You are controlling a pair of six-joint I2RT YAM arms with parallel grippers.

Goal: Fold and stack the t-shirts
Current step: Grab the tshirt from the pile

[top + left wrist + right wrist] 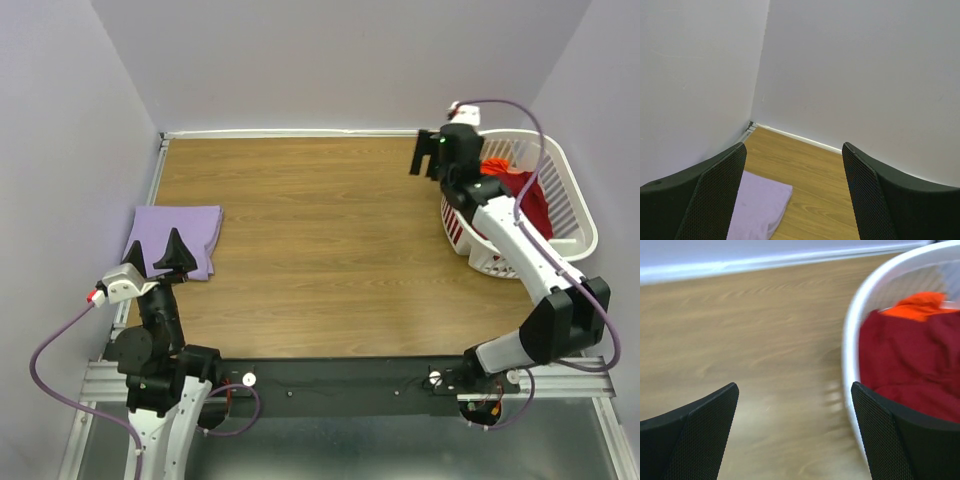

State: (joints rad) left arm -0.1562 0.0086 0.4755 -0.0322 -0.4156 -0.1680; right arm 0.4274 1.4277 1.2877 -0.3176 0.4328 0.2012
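Lavender shirt [175, 238] folded on counter [320, 260], left of frame. Crimson shirt [530, 197] and orange shirt [497, 167] in basket [575, 190], upper right, not yet folded. Left jaws, right jaws: apart, empty.

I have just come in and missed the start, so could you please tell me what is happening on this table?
The lavender t-shirt lies folded at the left of the table, with the open left gripper above its near edge. The dark red t-shirt and the orange-red t-shirt sit crumpled in the white basket at the right. The right gripper, open and empty, is beside the basket's rim.
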